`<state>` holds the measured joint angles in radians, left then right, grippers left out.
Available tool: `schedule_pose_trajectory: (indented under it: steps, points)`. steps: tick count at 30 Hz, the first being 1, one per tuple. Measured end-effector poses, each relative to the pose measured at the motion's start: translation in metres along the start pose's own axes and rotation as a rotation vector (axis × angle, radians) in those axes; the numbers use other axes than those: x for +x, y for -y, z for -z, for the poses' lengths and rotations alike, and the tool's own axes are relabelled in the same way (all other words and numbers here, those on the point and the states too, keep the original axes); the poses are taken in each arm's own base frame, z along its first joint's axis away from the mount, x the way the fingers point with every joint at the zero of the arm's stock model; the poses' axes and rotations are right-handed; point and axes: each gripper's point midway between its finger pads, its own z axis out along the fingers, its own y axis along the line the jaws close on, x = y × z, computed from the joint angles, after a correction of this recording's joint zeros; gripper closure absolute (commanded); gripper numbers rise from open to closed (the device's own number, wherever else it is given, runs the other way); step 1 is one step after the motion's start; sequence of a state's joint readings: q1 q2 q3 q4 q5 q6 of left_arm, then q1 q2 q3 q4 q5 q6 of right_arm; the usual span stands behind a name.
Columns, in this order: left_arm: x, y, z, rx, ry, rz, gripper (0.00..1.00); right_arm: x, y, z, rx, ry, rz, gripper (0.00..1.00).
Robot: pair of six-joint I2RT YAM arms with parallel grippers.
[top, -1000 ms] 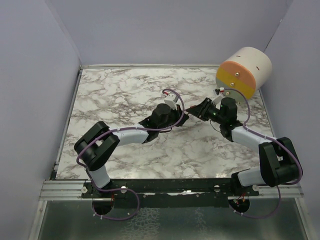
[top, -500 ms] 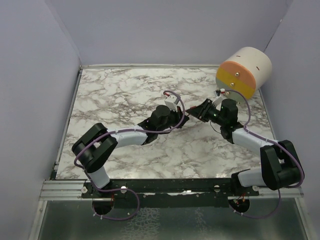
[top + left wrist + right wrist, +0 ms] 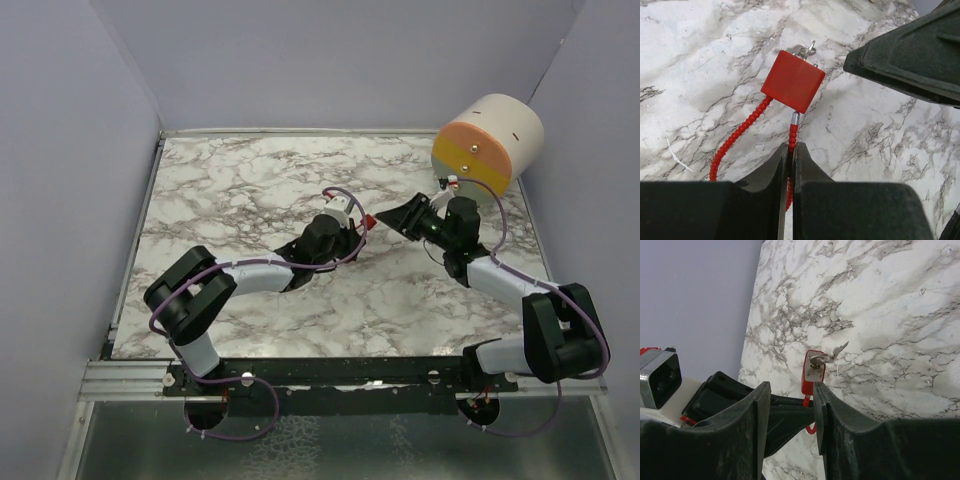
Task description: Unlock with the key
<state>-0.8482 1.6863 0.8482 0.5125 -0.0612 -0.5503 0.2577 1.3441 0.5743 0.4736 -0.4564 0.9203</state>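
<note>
**Padlock presented, key not yet taken**

Top view: my left gripper (image 3: 358, 228) and right gripper (image 3: 403, 214) meet nose to nose over the middle of the table (image 3: 250, 180). The red padlock (image 3: 369, 221) is a small speck between them. I can't read either set of fingers from up here.

Left wrist: the fingers are pinched tight on the lock's red coiled cable (image 3: 740, 132), just below the body. Only a glint of the key (image 3: 809, 48) shows past its far edge. That thin grip worries me, and I judge a push from the right arm could swing or twist the lock away. The body is held clear of the marble.

Right wrist: the fingers are parted wide and hold nothing, with the key sticking out of the lock beyond the gap. Closing off-centre could knock it askew. The keyhole is hidden.
</note>
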Motion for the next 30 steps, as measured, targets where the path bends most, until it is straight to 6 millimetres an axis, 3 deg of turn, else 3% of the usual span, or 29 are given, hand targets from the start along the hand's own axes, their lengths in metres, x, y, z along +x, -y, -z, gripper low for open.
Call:
schedule_pose_trajectory:
  steps: [2,10,21,30]
  points:
    - [0.002,-0.002,0.000,-0.009,-0.007,-0.001,1.00,0.000,0.000,0.000,0.001,0.000,0.000,0.59]
    - [0.003,-0.003,0.000,-0.015,-0.008,-0.007,1.00,0.000,0.001,0.000,0.002,-0.001,0.008,0.41]
    - [0.004,-0.002,0.001,-0.023,-0.011,-0.013,1.00,0.009,0.013,-0.007,0.028,-0.049,0.009,0.40]
    - [-0.009,0.014,-0.003,-0.004,0.015,-0.021,1.00,0.018,0.021,-0.008,0.043,-0.084,-0.006,0.40]
